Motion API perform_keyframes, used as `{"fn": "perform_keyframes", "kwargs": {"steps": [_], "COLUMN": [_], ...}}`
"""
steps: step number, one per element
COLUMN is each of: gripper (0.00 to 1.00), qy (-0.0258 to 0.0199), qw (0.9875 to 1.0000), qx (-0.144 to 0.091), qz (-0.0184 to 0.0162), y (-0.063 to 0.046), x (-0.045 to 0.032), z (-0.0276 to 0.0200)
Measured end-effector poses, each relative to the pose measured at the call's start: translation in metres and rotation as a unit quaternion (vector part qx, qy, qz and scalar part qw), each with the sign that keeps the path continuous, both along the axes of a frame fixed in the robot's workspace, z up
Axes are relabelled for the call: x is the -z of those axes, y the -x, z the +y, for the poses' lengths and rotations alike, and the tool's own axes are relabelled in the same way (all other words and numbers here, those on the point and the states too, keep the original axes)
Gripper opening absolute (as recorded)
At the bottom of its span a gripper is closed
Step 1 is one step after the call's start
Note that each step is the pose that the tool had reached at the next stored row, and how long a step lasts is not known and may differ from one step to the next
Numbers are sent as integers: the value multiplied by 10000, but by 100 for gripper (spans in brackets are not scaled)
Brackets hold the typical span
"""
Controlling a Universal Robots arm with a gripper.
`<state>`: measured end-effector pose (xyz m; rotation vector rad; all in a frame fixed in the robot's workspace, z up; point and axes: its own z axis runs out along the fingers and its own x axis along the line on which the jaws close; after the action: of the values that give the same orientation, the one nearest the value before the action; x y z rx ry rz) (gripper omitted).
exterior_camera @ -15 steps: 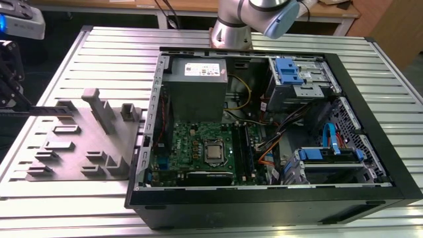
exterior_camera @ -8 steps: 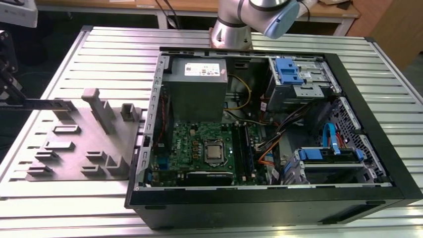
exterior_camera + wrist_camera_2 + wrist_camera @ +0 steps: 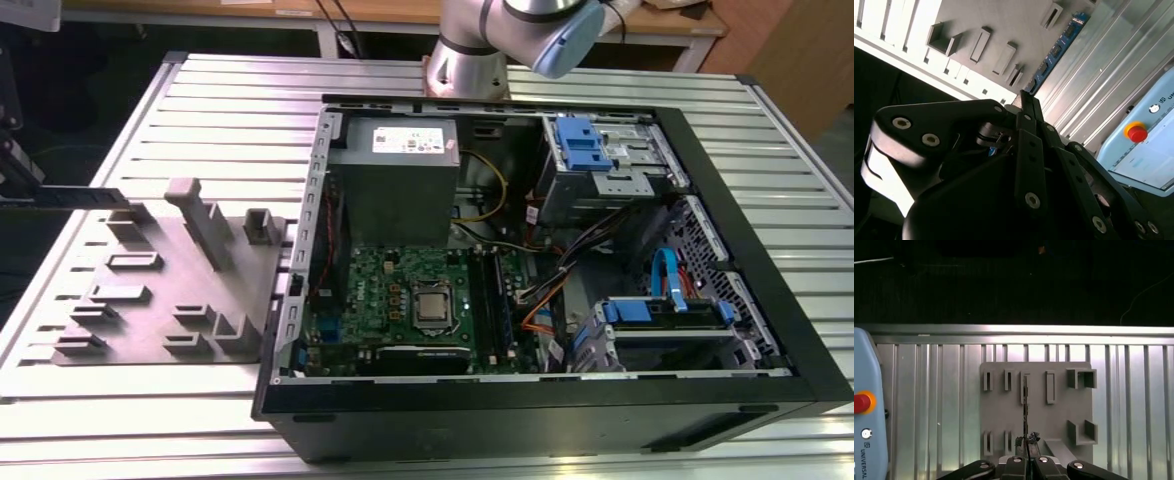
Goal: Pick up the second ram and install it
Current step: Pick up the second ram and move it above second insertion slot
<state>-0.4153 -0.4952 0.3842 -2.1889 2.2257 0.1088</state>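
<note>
Desk (image 3: 200, 80): ribbed aluminium slats; a dropped stick could lodge in a groove.
Open computer case (image 3: 747, 300): black metal box, cable-crowded.
Tray (image 3: 1054, 415): matte grey plastic, rectangular pockets, upright posts; snag hazard.
Claw (image 3: 1027, 442): black, jointed, pinching second ram (image 3: 1059, 47) by one end over tray; short hold may let it pivot.
Ram: slim blue board, black chips.
</note>
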Motion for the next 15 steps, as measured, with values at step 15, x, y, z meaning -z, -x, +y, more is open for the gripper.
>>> {"fn": "perform_keyframes", "kwargs": {"steps": [15], "gripper": [9], "qy": [-11], "qw": [10000], "qx": [-1], "qz": [1], "y": [-8], "x": [-63], "z": [0]}}
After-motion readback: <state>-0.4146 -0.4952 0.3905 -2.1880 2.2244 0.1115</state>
